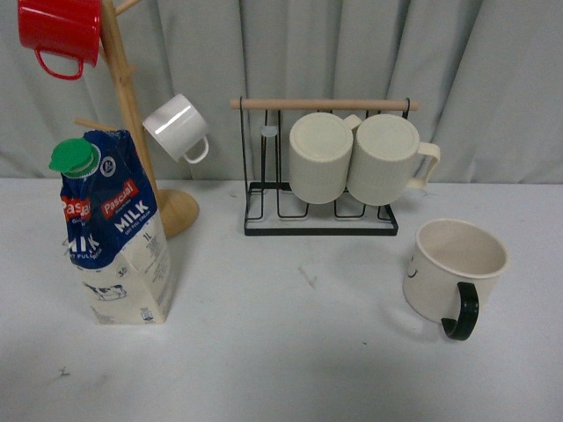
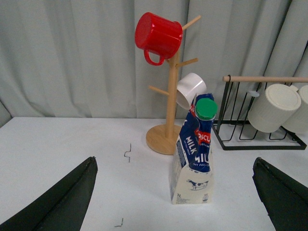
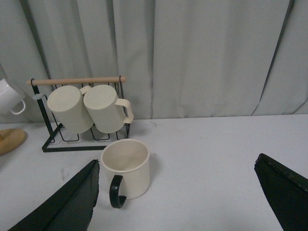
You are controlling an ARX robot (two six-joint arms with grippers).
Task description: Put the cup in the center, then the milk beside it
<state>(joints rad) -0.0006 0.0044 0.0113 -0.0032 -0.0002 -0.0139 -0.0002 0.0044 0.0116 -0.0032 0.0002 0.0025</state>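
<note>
The cup, wide and cream with a black handle, stands upright at the right of the white table. It shows too in the right wrist view, where the cup sits just inside one finger of my open right gripper, not touched. The milk, a blue and white carton with a green cap, stands at the left. My open left gripper hangs short of the milk, with nothing between its fingers. The center is bare tabletop between them. Neither arm shows in the front view.
A black wire rack with two ribbed cream mugs stands at the back middle. A wooden mug tree at the back left carries a red mug and a small white mug. Small black marks dot the tabletop.
</note>
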